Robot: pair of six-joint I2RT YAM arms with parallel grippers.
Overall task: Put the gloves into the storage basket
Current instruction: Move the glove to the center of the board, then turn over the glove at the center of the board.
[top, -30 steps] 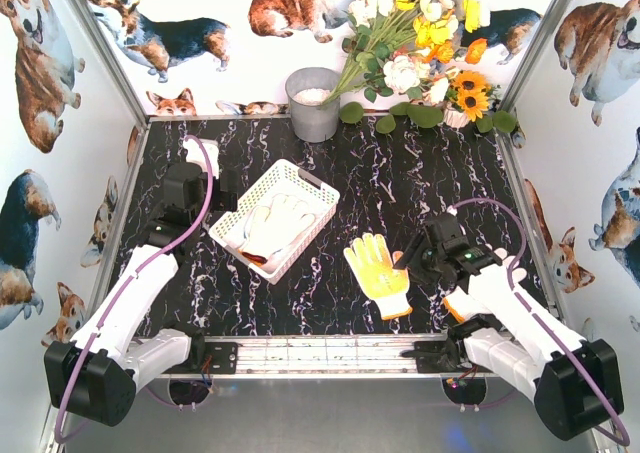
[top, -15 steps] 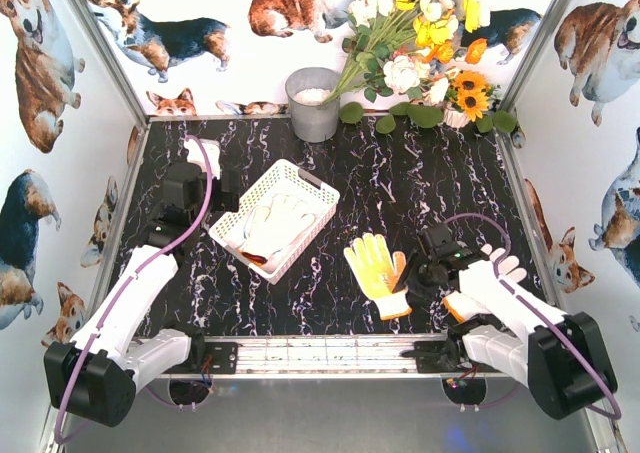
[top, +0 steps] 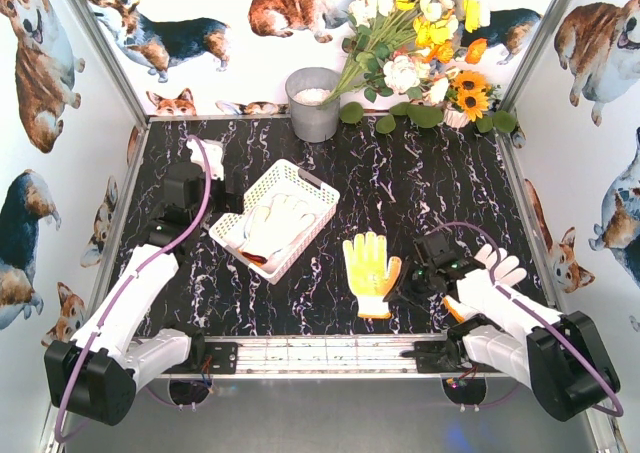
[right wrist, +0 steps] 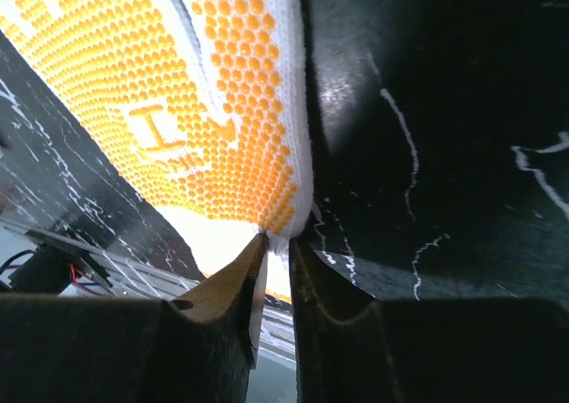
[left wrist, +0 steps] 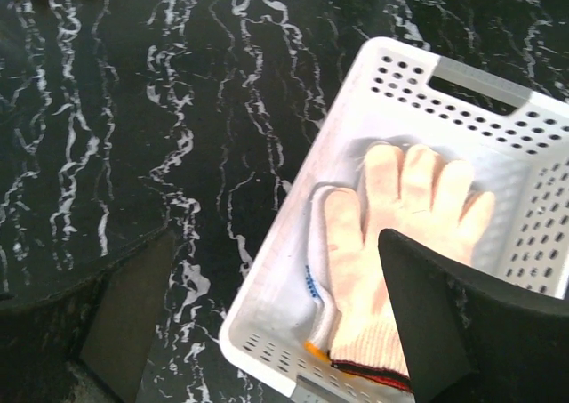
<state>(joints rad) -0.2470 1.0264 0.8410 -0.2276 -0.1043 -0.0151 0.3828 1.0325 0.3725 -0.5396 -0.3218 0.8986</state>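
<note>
The yellow glove [top: 370, 270] with an orange cuff lies on the black marble table right of the storage basket [top: 313, 187]. My right gripper [top: 408, 279] is low at the glove's right edge. In the right wrist view it [right wrist: 277, 241] is shut on a pinch of the dotted yellow glove [right wrist: 204, 92]. A cream glove [top: 275, 218] lies in the white basket [left wrist: 267, 270]. A blue-dotted glove [left wrist: 311, 283] peeks from under the cream glove [left wrist: 400, 234] there. My left gripper [top: 224, 205] hangs open and empty at the basket's left rim [left wrist: 271, 243].
A cream glove [top: 499, 266] lies beside my right arm. A white glove-like thing [top: 202, 155] shows behind my left arm. A grey metal bucket [top: 313, 103] and a flower bunch [top: 420, 53] stand at the back. Dog-print walls enclose the table.
My right gripper has dropped toward the near edge and closed on the yellow glove's right edge. The glove has turned and slid a little left. The left arm has barely moved.
</note>
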